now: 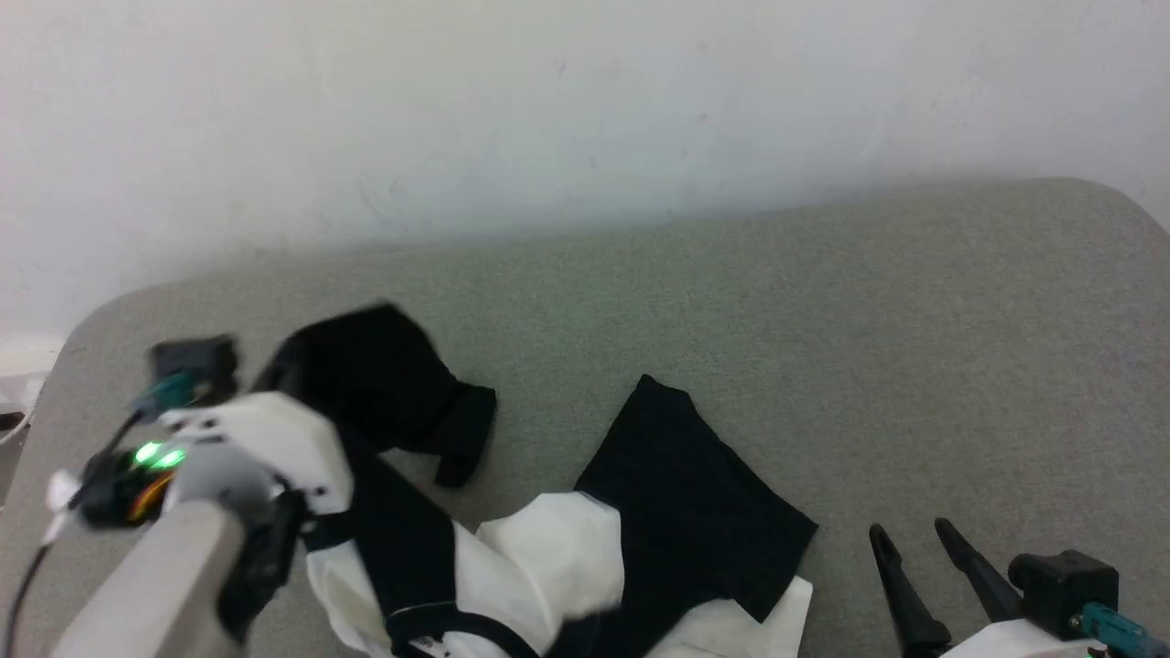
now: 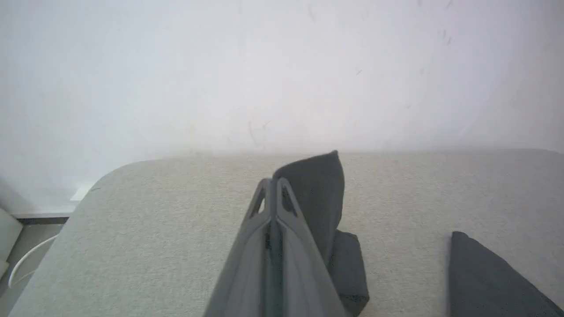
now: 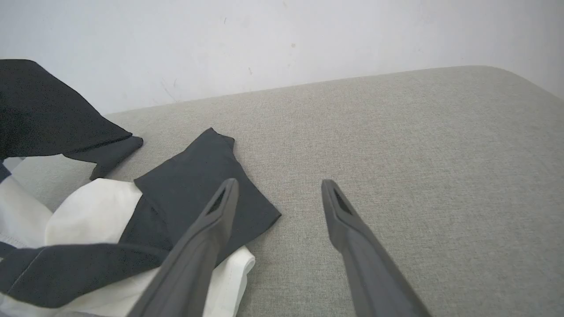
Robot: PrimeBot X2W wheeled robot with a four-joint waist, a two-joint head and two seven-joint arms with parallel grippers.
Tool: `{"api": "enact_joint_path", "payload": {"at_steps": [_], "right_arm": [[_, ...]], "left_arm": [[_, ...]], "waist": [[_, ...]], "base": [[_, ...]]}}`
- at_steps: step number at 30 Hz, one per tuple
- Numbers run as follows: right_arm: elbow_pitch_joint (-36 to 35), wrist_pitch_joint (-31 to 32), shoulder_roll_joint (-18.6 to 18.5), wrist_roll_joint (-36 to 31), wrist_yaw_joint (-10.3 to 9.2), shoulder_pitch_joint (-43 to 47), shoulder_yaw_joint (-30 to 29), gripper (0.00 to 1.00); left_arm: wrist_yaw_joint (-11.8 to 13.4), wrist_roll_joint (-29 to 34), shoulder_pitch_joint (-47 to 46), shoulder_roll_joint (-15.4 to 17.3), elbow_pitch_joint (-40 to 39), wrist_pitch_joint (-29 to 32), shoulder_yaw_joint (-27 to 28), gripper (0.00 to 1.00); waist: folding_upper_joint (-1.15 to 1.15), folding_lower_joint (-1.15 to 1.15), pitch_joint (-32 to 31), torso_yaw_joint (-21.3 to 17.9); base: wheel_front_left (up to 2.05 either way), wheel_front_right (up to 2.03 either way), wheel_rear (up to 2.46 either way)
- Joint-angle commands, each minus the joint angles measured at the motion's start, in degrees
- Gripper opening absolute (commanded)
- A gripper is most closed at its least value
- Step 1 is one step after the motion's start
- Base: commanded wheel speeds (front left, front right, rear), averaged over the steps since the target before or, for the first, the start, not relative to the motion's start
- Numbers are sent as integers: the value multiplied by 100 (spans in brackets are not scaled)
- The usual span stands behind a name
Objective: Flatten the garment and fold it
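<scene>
Item: garment (image 1: 548,557), crumpled at 6 o'clock on counter (image 1: 823,320); left fingers (image 2: 291,246) closed on its raised black sleeve (image 1: 384,384) at 8 o'clock, right fingers (image 3: 352,233) spread and empty; the slim pinch may slip, letting the sleeve fall bunched.

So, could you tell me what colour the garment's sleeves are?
Black sleeves, clearest in the right wrist view.
</scene>
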Motion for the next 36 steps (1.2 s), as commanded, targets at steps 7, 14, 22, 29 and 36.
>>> {"api": "enact_joint_path", "payload": {"at_steps": [7, 14, 22, 29, 36], "right_arm": [[-6, 20, 15, -3, -10, 56, -7, 100], [-46, 56, 15, -39, -10, 44, -58, 100], [-27, 94, 15, -95, -10, 60, -72, 100], [143, 194, 15, -66, -10, 46, -118, 100], [1109, 877, 15, 168, -10, -669, 33, 100]], "left_arm": [[920, -742, 1923, 327, -227, -239, 997, 0], [1089, -1086, 2846, 166, -149, -351, 1221, 51], [533, -969, 2627, -171, -107, -1291, 1236, 100], [158, -406, 2538, -436, -547, -1976, 1126, 100], [85, 274, 2568, -798, -1170, -2035, 1075, 100]], "waist": [[0, 0, -18, 44], [0, 0, -2, 224], [0, 0, -212, 273], [0, 0, -323, 298], [0, 0, -185, 394]], "base": [[0, 0, 0], [0, 0, 0], [0, 0, 0], [0, 0, 0], [0, 0, 0]]}}
